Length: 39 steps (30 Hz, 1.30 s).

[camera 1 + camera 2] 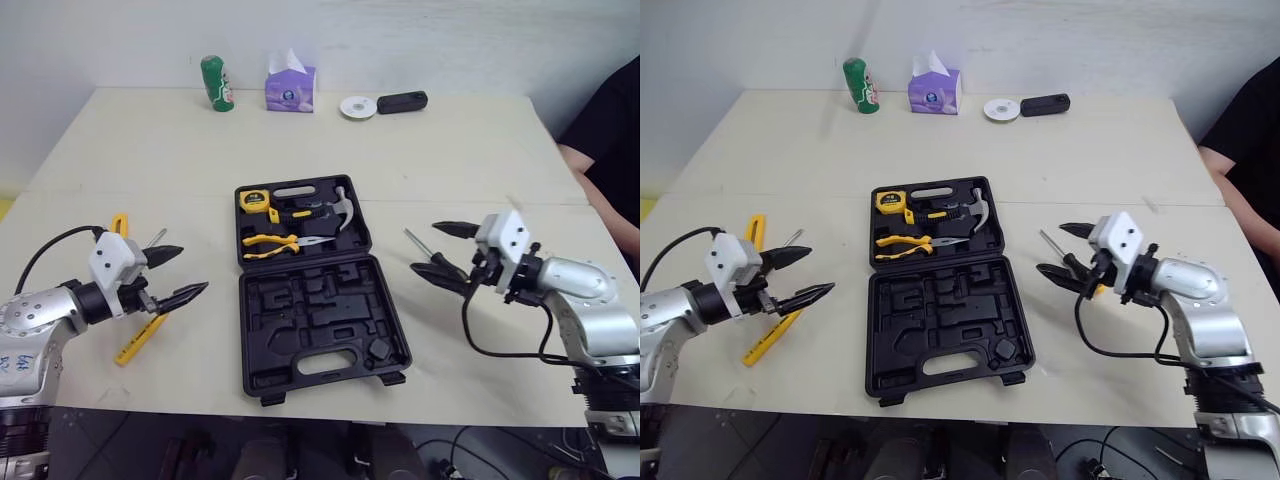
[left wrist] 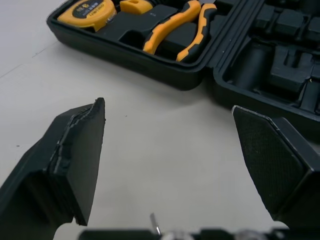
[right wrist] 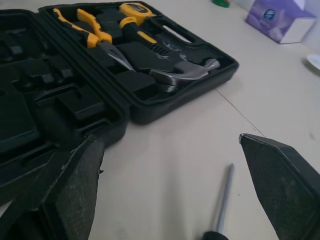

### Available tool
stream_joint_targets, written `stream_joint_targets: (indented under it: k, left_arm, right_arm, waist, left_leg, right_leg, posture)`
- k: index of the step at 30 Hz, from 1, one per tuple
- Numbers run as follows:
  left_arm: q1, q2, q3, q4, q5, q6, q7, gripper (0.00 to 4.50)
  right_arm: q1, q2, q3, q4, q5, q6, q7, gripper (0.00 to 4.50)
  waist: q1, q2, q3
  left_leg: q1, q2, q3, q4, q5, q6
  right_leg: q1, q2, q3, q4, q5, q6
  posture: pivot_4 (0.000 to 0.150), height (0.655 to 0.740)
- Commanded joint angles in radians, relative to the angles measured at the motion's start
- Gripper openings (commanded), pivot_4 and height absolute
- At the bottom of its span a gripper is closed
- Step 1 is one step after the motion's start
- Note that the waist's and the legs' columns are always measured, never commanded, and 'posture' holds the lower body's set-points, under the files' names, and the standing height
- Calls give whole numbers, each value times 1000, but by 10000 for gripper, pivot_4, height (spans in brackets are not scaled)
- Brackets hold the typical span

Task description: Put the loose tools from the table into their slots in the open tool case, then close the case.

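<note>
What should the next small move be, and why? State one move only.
Probably lower the right end effector onto the screwdriver and close. Its fingers are open, with the shaft lying on the table between them, beside the case, whose near half has empty slots.

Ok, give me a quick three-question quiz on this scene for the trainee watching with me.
1. True or false: the left gripper and the right gripper are both open.
2. Which tool lies on the table by the right gripper? A wrench, B screwdriver, C saw.
3. Name the three tools already seated in the tool case.
Key: 1 true. 2 B, the screwdriver. 3 tape measure, pliers, hammer.
</note>
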<state>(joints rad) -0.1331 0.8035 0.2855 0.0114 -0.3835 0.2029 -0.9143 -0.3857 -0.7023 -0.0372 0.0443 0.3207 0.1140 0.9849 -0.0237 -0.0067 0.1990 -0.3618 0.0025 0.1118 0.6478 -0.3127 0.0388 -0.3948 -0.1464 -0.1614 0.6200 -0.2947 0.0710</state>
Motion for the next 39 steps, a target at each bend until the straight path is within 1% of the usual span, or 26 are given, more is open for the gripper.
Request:
stream_joint_targets:
  k: [1,4,6,7,9,10,12,14,15,20,28,31,35,39]
  left_arm:
    - [-32,-22,-19,-14,43,-21,60,42819]
    - [-54,-37,-40,2,75,-26,87,42819]
    - [-56,-45,-65,1,68,-14,61,37557]
    - [-57,-47,-72,2,69,-11,59,34159]
    - [-61,-56,-80,-2,68,2,68,25102]
    - [-62,-59,-81,-4,69,4,70,20100]
    - [-66,-65,-87,-3,76,8,80,10649]
    - [-74,-73,-96,5,87,6,92,2162]
    - [-78,-77,-101,7,90,7,95,242]
    - [-93,-92,-128,10,106,25,102,242]
    - [-121,-111,-190,20,140,79,114,242]
    - [-158,-142,-221,30,154,93,136,242]
    - [-180,-165,-244,24,158,118,138,242]
    - [-190,-167,-250,36,166,134,141,242]
  right_arm:
    - [-51,37,31,-12,-68,-25,-65,45000]
    - [-80,53,60,9,-117,-40,-81,45000]
    - [-92,49,88,29,-141,-61,-59,39337]
    - [-96,48,97,37,-152,-70,-55,35867]
    - [-106,56,99,56,-162,-80,-62,26101]
    - [-109,59,99,61,-163,-81,-64,20357]
    - [-129,63,106,86,-186,-96,-74,10238]
    - [-150,67,120,119,-219,-115,-86,1395]
    - [-158,70,127,130,-229,-119,-87,0]
    - [-185,74,159,179,-290,-114,-102,0]
    - [-215,116,200,213,-334,-117,-113,0]
    - [-233,131,213,233,-359,-98,-121,0]
    - [-246,149,232,236,-369,-84,-120,0]
    - [-243,172,235,227,-364,-88,-118,0]
  waist:
    - [0,0,0]
    - [-1,0,0]
    - [-1,0,0]
    - [-1,0,0]
    - [-1,0,0]
    - [-1,0,0]
    - [-1,0,0]
    - [-3,0,0]
    - [-3,0,0]
    - [-2,0,0]
    - [-3,0,0]
    - [-3,0,0]
    - [-2,0,0]
    - [-2,0,0]
  left_leg:
    - [-1,0,0,1,0,0]
    - [-6,0,-1,4,1,1]
    - [-6,0,-1,3,1,2]
    - [-6,0,-1,3,1,2]
    - [-7,0,-1,3,1,2]
    - [-7,0,-1,3,1,2]
    - [-8,0,-1,4,2,3]
    - [-8,0,-1,5,2,3]
    - [-8,0,-1,5,2,3]
    - [-7,0,-1,4,2,3]
    - [-8,0,-1,5,3,3]
    - [-8,0,-1,5,3,3]
    - [-8,-1,-2,6,3,4]
    - [-8,-1,-2,6,3,4]
  right_leg:
    - [-1,0,0,0,0,1]
    - [-3,0,0,0,2,2]
    - [-3,0,-1,0,2,2]
    - [-3,0,-1,0,2,2]
    - [-3,0,-1,-1,2,2]
    - [-3,0,-1,-1,2,2]
    - [-3,1,-1,-1,2,2]
    - [-3,1,-1,-1,2,3]
    - [-3,0,-1,-1,2,3]
    - [-3,1,-1,0,2,3]
    - [-3,1,-1,0,2,3]
    - [-3,1,-1,0,2,3]
    - [-3,1,-2,0,2,3]
    - [-3,1,-2,0,2,3]
  posture:
    - [1500,7400]
    - [1500,7400]
    - [1500,7400]
    - [1500,7400]
    - [1500,7400]
    - [1500,7400]
    - [1500,7400]
    - [1500,7400]
    - [1500,7400]
    - [1500,7400]
    - [1500,7400]
    - [1500,7400]
    - [1500,7400]
    - [1500,7400]
